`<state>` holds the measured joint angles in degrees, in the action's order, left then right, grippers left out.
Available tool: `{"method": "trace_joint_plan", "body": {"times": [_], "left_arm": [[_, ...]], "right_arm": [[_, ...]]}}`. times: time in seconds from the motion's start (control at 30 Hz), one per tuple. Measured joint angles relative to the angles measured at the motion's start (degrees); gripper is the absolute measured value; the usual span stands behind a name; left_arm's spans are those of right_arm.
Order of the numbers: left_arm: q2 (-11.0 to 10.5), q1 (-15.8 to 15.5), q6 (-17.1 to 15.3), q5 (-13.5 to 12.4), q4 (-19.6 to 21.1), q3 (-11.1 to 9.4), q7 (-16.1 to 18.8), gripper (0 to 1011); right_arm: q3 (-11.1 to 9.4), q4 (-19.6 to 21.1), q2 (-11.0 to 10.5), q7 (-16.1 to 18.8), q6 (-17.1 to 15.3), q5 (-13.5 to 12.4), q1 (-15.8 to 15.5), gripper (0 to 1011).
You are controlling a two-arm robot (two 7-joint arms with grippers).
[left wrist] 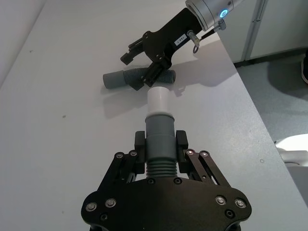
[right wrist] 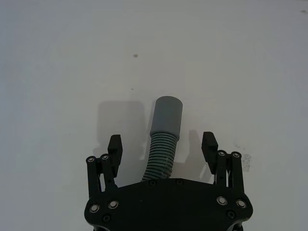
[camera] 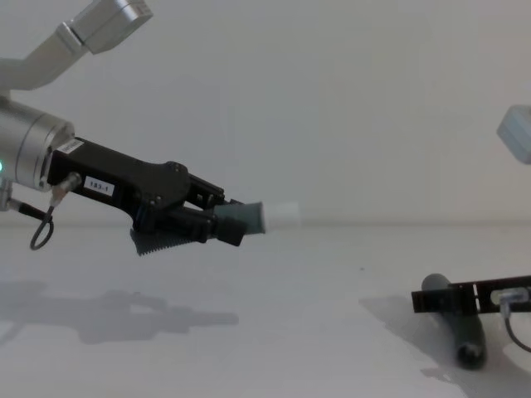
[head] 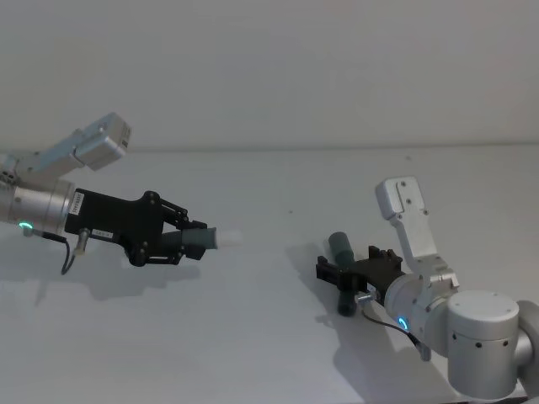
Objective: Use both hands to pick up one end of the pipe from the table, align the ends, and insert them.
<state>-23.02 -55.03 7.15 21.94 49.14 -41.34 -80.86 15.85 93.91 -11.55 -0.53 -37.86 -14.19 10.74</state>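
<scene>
At 9 o'clock over the table, head view: left gripper hangs clear of the table, with its shadow cast below it in the chest view.
Left gripper state: fingers clamped on the first pipe piece, gripping at the ribbed section and the cuff beside it.
First pipe piece, attitude: roughly level, with its white tip projecting past the fingers toward 3 o'clock, facing the other arm.
Right gripper position: right gripper sits low at 4 o'clock, down at table level.
Right gripper state: fingers spread, one on each side of the second pipe piece, with a gap showing on both sides and no contact seen.
Second pipe piece, location: lying on the table at 4 o'clock, with its smooth cuff extending beyond the fingertips. Whether that cuff is the open socket cannot be told.
Separation: the two pieces are well apart.
Done: one piece is grasped and lifted.
Outstanding, by judgement: close on the second piece, lift it, bring the ends into line, and insert the tip.
Progress estimate: under half.
</scene>
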Motion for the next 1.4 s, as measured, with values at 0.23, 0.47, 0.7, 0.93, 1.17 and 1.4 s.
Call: {"method": "trace_joint_plan", "body": {"times": [0.23,0.47,0.7,0.93,1.17,1.4], "left_arm": [[0.0,0.0,0.0,0.0,0.0,0.0,0.0,331],[0.0,0.0,0.0,0.0,0.0,0.0,0.0,331],[0.0,0.0,0.0,0.0,0.0,0.0,0.0,331],[0.0,0.0,0.0,0.0,0.0,0.0,0.0,331],[0.0,0.0,0.0,0.0,0.0,0.0,0.0,331],[0.0,0.0,0.0,0.0,0.0,0.0,0.0,331]], "right_arm": [[-0.1,-0.9,0.1,0.3,-0.3,0.4,0.4,1004],[-0.2,-1.4,0.1,0.7,-0.4,0.7,0.7,911],[-0.2,-1.6,0.1,1.2,-0.8,1.1,0.8,713],[-0.3,-1.6,-0.1,1.7,-1.1,1.2,0.7,484],[-0.4,-1.6,-0.1,2.4,-0.9,1.4,0.6,270],[-0.4,-1.9,-0.7,4.0,1.6,1.6,0.7,236]]}}
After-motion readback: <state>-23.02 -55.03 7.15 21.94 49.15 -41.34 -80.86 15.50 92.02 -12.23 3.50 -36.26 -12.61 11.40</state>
